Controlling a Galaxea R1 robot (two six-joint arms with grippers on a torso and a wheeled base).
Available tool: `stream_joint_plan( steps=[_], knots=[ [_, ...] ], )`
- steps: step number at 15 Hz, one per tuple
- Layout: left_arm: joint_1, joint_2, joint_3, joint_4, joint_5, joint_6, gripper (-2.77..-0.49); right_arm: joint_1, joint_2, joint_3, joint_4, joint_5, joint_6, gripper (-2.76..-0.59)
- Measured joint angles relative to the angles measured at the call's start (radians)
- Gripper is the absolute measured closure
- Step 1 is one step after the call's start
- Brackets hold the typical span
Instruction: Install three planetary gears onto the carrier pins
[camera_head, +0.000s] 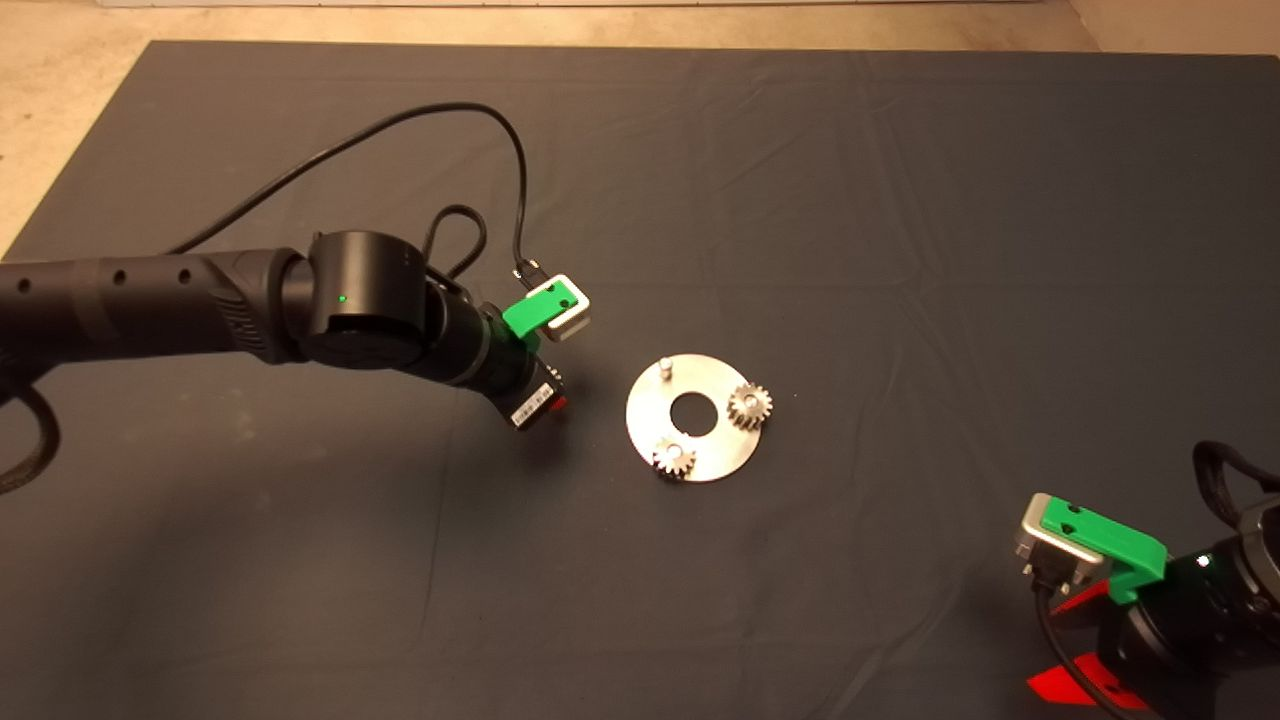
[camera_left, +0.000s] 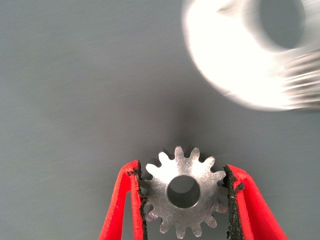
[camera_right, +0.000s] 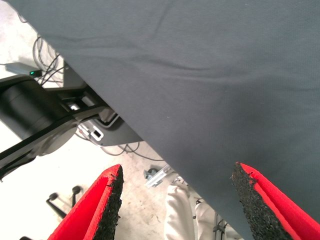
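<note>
The shiny round carrier disc (camera_head: 648, 412) lies mid-mat with a large centre hole. Two planetary gears sit on its pins, one on the right side (camera_head: 749, 404) and one at the near edge (camera_head: 674, 458). The third carrier pin (camera_head: 664, 365) stands bare at the disc's far left. My left gripper (camera_head: 556, 404) hovers just left of the disc, mostly hidden under its wrist. In the left wrist view that gripper (camera_left: 183, 171) is shut on a third gear (camera_left: 206, 201), held flat by its teeth, with the disc (camera_left: 235, 65) blurred beyond. My right gripper (camera_head: 1070, 645) waits, open, at the lower right.
A black cable (camera_head: 400, 130) loops above the left arm. The right wrist view shows the gripper (camera_right: 175, 181) over the mat's edge (camera_right: 125, 125), with pale floor, a black machine base (camera_right: 30, 110) and loose cables beyond it.
</note>
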Motion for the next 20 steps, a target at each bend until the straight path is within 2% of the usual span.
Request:
stream_joint_plan(
  steps=[2,3,4,6,7,10,12,13,15,16,20],
  knots=[
    [-0.008,0.048,0.005,-0.005,0.008,-0.006,-0.65,0.0,0.0,0.0,0.001,0.0,0.0,-1.61],
    [-0.023,0.068,0.007,-0.007,0.005,-0.007,-0.64,0.0,0.0,0.0,0.002,0.0,0.0,-1.61],
    [-0.037,0.081,0.008,-0.006,0.004,-0.008,-0.64,0.0,0.0,0.0,0.003,0.0,0.0,-1.61],
    [-0.04,0.092,0.008,-0.007,0.009,-0.015,-0.64,0.0,0.0,0.0,0.005,-0.001,0.0,-1.61],
    [-0.038,0.096,0.009,-0.008,0.022,-0.017,-0.64,0.0,0.0,0.0,0.007,0.0,0.0,-1.61],
    [-0.05,0.108,0.008,-0.007,0.082,-0.018,-0.64,0.004,0.0,0.0,0.021,-0.002,0.0,-1.61],
    [-0.064,0.138,0.008,-0.007,0.078,-0.018,-0.64,0.015,0.0,0.001,0.025,-0.001,0.0,-1.61],
    [-0.063,0.156,0.004,-0.007,0.074,-0.018,-0.64,0.019,0.0,0.001,0.028,-0.001,0.0,-1.61],
    [-0.063,0.193,-0.021,-0.007,0.072,-0.018,-0.64,0.02,0.0,0.001,0.036,-0.012,0.0,-1.61],
    [-0.063,0.201,-0.032,-0.007,0.072,-0.018,-0.64,0.02,0.0,0.001,0.038,-0.017,0.0,-1.61],
    [-0.063,0.212,-0.053,-0.007,0.073,-0.017,-0.64,0.02,0.0,0.001,0.041,-0.019,0.0,-1.61]
  ],
)
